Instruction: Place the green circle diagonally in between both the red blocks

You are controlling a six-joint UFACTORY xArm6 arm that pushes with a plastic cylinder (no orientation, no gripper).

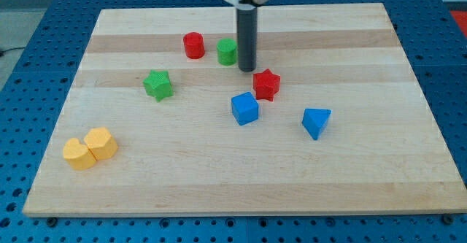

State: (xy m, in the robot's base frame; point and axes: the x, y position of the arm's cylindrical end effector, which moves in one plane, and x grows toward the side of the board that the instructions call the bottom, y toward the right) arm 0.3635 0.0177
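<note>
Green circle (227,51) touched on its right by my tip (246,69), red cylinder (193,45) just left, red star (266,84) lower right, blue cube (244,108) below, no claw fitted, nothing grasped, wooden counter (379,163).

The wooden board (219,184) carries red cylinder (193,45), green circle (227,51), red star (266,84), green star (157,85).

The rod (247,24) hides the green circle's (226,51) right edge and is cut off at the view's top.

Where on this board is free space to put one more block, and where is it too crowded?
Free: the view's right beyond the blue triangle, and the bottom between it and the yellow blocks. Crowded: top centre, where my tip stands beside the green circle, between red cylinder and red star.
</note>
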